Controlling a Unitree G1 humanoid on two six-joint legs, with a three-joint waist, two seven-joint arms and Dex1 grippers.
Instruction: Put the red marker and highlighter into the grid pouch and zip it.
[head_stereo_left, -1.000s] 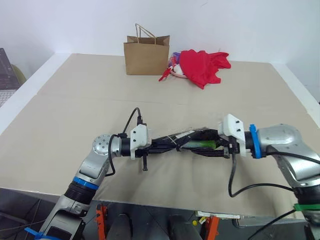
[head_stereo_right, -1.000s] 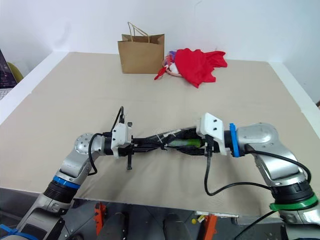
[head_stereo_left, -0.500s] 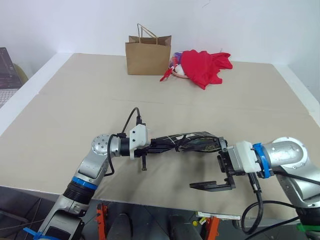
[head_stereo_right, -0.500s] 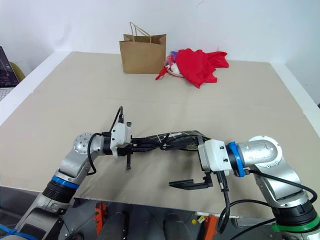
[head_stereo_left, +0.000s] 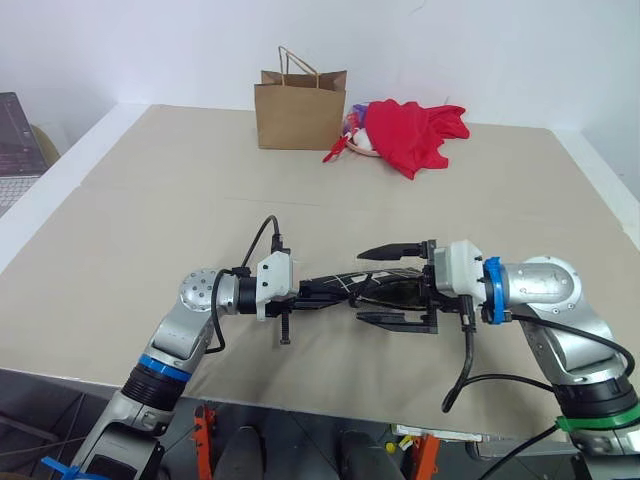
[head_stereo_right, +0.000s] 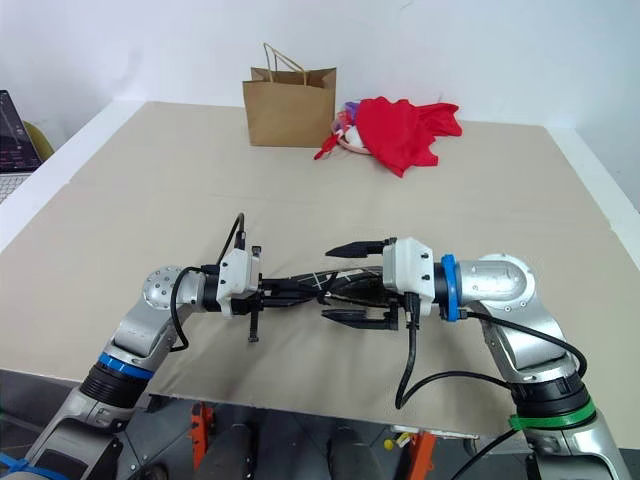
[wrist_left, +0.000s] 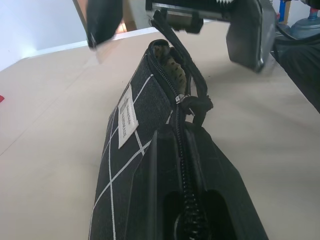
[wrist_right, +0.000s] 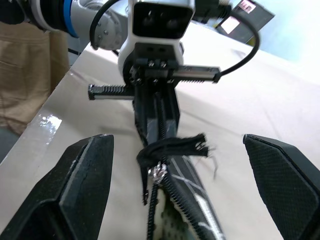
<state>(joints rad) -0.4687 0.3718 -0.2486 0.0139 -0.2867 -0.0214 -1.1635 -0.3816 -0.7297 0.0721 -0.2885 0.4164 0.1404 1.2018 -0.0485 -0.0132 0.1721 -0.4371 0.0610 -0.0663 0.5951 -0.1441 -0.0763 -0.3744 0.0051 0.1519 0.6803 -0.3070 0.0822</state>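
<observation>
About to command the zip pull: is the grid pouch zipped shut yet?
Not yet. The grid pouch gapes open past the zipper pull; its teeth are joined only toward the left gripper.

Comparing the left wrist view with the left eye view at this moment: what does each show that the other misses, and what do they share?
Left wrist view alone: the grid pouch's white label and the zipper pull partway along the zipper, with the far stretch gaping.

Left eye view alone: the brown paper bag and red cloth at the table's far edge, and the shut left gripper clamping one end of the pouch.

Shared: the grid pouch held above the table, and the open right gripper at its other end.
</observation>
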